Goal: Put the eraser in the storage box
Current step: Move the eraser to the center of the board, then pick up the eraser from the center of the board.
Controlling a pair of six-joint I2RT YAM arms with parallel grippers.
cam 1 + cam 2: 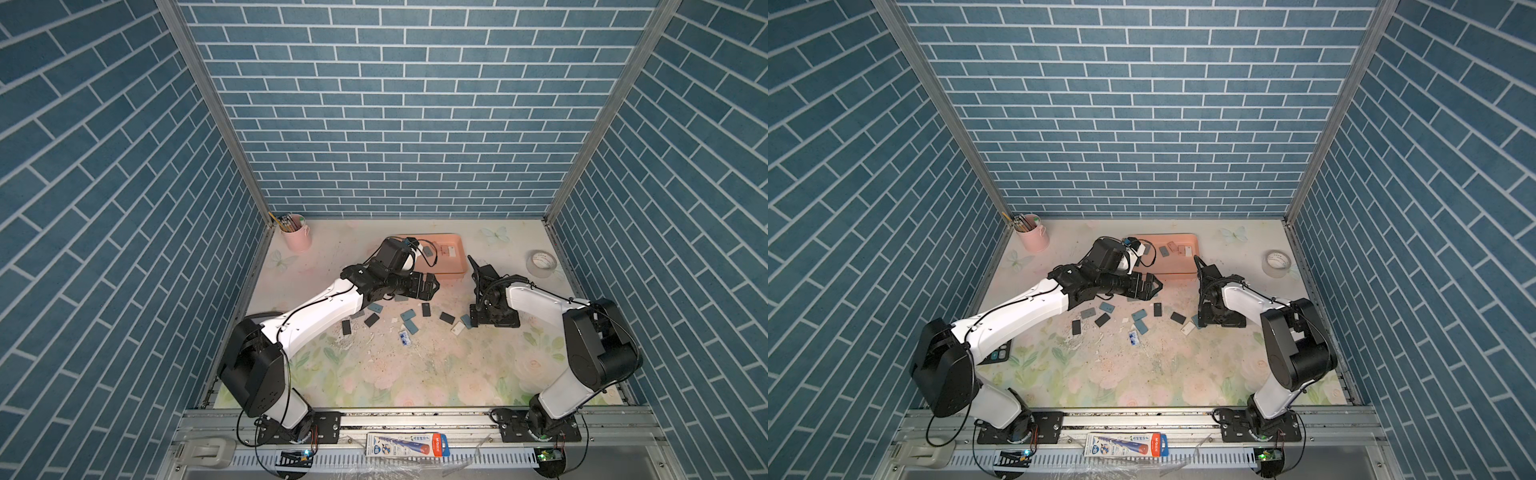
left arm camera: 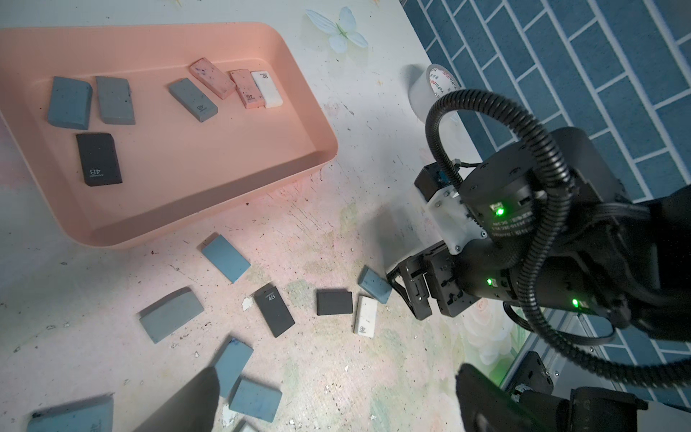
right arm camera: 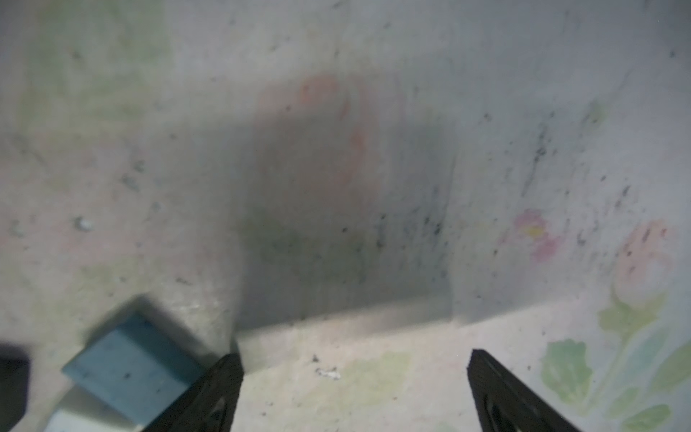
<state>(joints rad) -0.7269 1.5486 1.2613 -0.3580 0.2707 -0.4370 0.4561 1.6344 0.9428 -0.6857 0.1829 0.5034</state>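
The salmon-pink storage box [image 1: 451,270] [image 2: 187,157] sits at the back middle of the table with several erasers lying in it, among them a black one [image 2: 99,160]. Several more blue, grey, black and white erasers lie scattered on the table in front of it, such as a black one [image 1: 426,309] [image 2: 275,310]. My left gripper [image 1: 434,286] [image 2: 336,404] hovers open above this scatter, holding nothing. My right gripper [image 1: 494,322] [image 3: 355,389] points down at bare table, open and empty. A blue eraser [image 3: 131,362] [image 1: 466,321] lies just outside one of its fingers [image 3: 220,392].
A pale pink pencil cup [image 1: 296,235] stands at the back left and a tape roll [image 1: 541,262] at the back right. A calculator [image 1: 998,353] lies under the left arm. A pencil package [image 1: 407,444] rests on the front rail. Eraser crumbs litter the mat.
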